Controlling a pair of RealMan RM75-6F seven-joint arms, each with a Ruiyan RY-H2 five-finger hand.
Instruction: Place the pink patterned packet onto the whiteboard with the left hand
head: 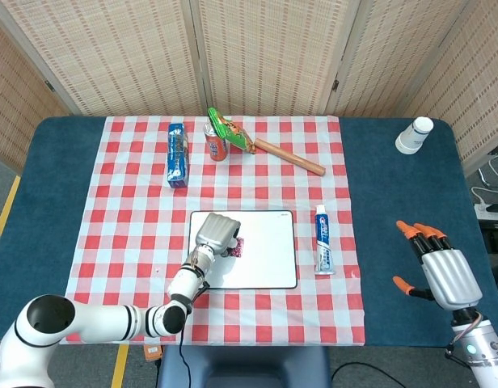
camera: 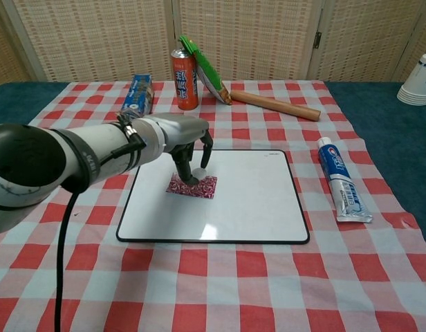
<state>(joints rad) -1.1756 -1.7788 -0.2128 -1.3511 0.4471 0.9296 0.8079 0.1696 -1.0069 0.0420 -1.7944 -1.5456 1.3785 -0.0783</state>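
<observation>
The pink patterned packet (camera: 199,187) lies flat on the whiteboard (camera: 254,207), in its left half. My left hand (camera: 186,138) hangs over it with fingers pointing down and apart, and one fingertip (camera: 188,179) touches the packet's top edge. In the head view the left hand (head: 217,234) covers most of the packet (head: 237,246) on the whiteboard (head: 269,259). My right hand (head: 439,271) hovers open over the blue table at the far right, holding nothing.
A toothpaste tube (camera: 341,180) lies just right of the board. At the back stand a blue box (camera: 136,95), a soda can (camera: 184,78), a green packet (camera: 202,66) and a wooden rolling pin (camera: 275,105). Paper cups (head: 414,135) sit far back right.
</observation>
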